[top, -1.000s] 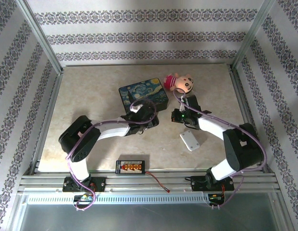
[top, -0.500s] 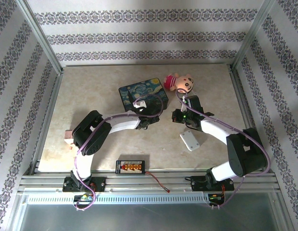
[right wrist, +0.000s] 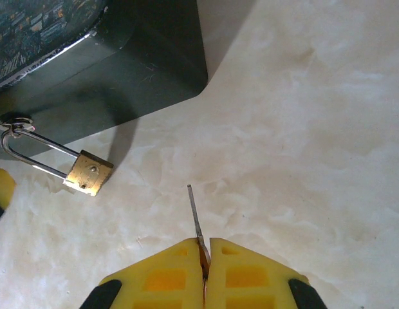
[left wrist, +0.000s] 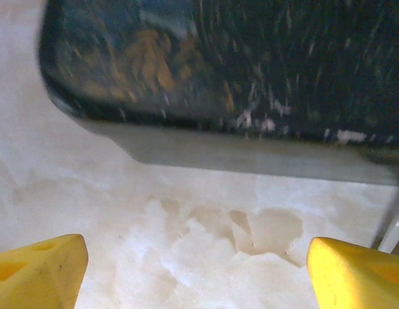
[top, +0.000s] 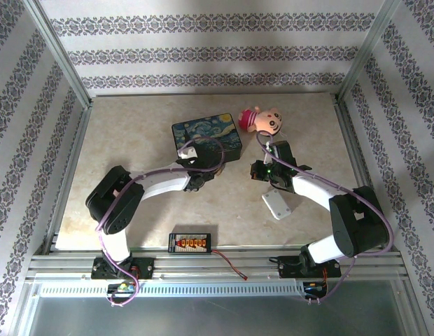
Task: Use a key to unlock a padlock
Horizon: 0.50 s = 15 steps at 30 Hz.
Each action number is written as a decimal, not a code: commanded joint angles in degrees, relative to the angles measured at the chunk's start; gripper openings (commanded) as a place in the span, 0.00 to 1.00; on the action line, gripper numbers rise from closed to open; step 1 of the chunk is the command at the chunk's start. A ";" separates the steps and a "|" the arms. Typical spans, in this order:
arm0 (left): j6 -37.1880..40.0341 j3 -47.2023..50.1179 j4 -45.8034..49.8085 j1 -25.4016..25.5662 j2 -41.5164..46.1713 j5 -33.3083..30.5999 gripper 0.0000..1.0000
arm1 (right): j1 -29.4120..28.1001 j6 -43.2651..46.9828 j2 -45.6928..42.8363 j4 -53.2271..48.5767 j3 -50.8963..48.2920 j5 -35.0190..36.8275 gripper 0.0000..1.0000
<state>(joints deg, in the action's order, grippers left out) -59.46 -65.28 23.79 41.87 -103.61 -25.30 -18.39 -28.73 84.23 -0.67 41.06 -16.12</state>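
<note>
Pale tabletop [right wrist: 302, 129] — padlock [right wrist: 88, 172] lies up-left of right jaws pinching the key [right wrist: 194, 212].

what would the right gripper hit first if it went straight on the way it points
Probably the tin box, its side wall near the corner: the key in the right gripper aims there, with the padlock left of that line. Depth is unclear.

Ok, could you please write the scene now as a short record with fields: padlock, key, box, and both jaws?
padlock: lies on the table, its shackle hooked through a loop on the tin
tin: dark box, right behind the padlock
key: blade sticks out of the right jaws, not touching the padlock
right jaws: shut on the key
left jaws: open, close to the tin, holding nothing
</note>
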 commanded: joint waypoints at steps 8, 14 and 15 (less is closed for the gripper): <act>3.07 -5.83 -0.99 2.46 -4.19 4.26 0.99 | -0.24 -1.28 -2.27 0.75 -0.96 0.36 0.00; 2.45 -12.04 1.83 2.87 -10.42 3.44 0.99 | -0.08 -1.24 -4.77 0.32 -1.68 1.18 0.00; 2.67 -12.98 2.15 2.87 -11.20 2.81 0.99 | -0.06 -1.22 -5.10 0.08 -1.73 1.09 0.00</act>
<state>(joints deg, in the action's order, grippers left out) -57.23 -76.12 22.87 44.27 -112.88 -21.23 -18.50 -29.67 80.82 -0.62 40.05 -15.86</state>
